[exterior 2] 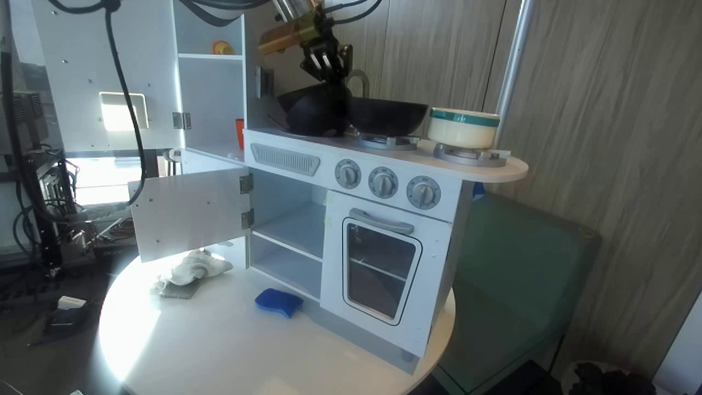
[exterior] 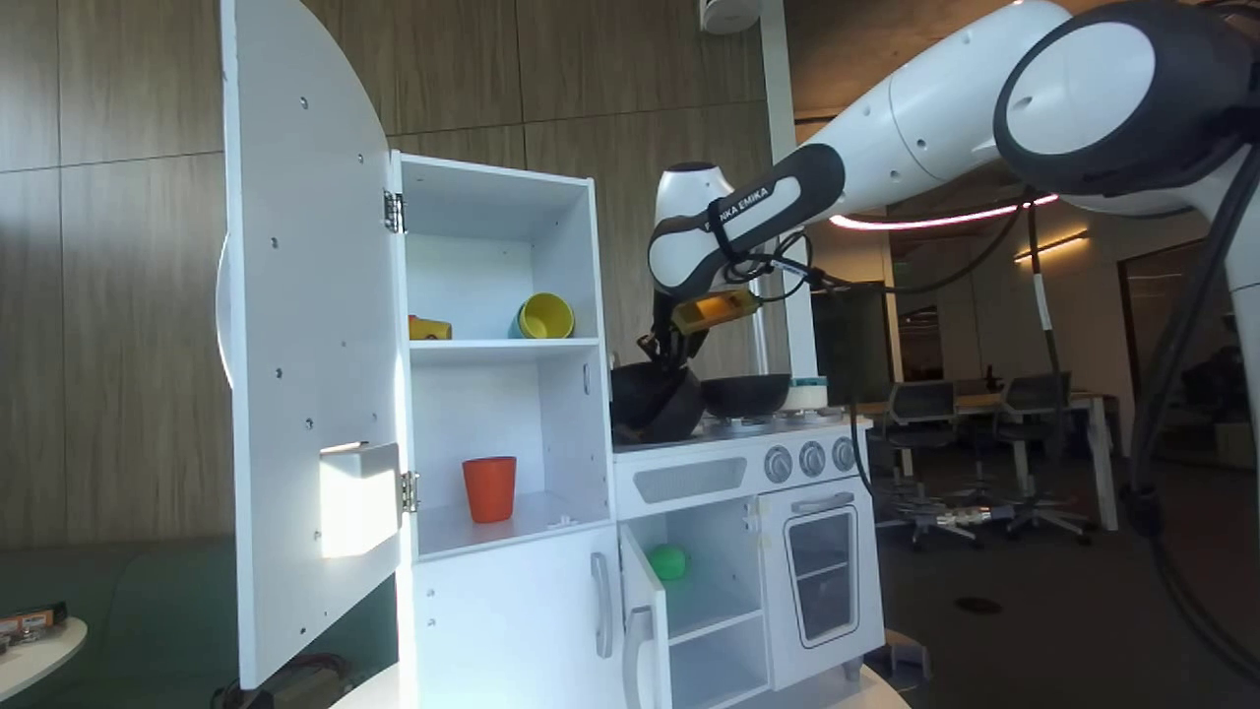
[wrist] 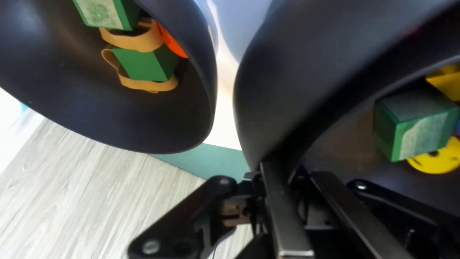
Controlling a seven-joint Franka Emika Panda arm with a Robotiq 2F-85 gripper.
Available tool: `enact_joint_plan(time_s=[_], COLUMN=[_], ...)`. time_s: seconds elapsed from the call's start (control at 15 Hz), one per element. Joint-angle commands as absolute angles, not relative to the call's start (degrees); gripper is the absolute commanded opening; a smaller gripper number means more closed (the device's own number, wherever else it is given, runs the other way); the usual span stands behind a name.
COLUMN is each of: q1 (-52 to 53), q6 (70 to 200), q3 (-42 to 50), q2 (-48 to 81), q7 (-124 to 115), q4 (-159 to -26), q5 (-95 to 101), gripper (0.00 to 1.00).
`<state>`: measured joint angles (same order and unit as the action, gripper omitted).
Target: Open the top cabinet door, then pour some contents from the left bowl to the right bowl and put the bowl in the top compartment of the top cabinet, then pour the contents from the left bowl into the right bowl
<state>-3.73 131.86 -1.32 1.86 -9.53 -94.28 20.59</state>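
Note:
The top cabinet [exterior: 594,256] stands with its door [exterior: 310,246] wide open; the emblem side is hidden. The top compartment [exterior: 463,271] holds a yellow cup [exterior: 547,317] and a yellow piece [exterior: 430,329]. My gripper [exterior: 673,354] is shut on the rim of a dark bowl [exterior: 679,412], tilted over the stove beside the cabinet, left in both exterior views. In the wrist view, a green block [wrist: 413,124] and yellow smiley piece [wrist: 440,158] lie beyond that rim. The right bowl [exterior 2: 386,115] stands apart on a burner; it holds green blocks [wrist: 143,64] and an orange piece.
An orange cup [exterior: 490,489] stands in the lower shelf space. A cream pot [exterior 2: 463,129] stands on the far burner. A lower door [exterior 2: 192,214] hangs open. A blue sponge [exterior 2: 278,302] and a cloth [exterior 2: 197,267] lie on the round table.

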Motion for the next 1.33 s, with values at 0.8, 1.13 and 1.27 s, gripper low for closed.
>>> enact_joint_plan(time_s=[0.8,1.13,1.27], q1=[-2.38,-3.36,-3.91], q6=[128.17,124.36,121.54], q3=[-0.74,-0.98,-0.86], q2=[-3.07,-5.88,-7.14], q7=[-13.78,-17.63,-18.66], q4=[-93.35,-93.01,-93.58], q5=[24.24,30.6,31.7], gripper=[0.01,0.01,0.01])
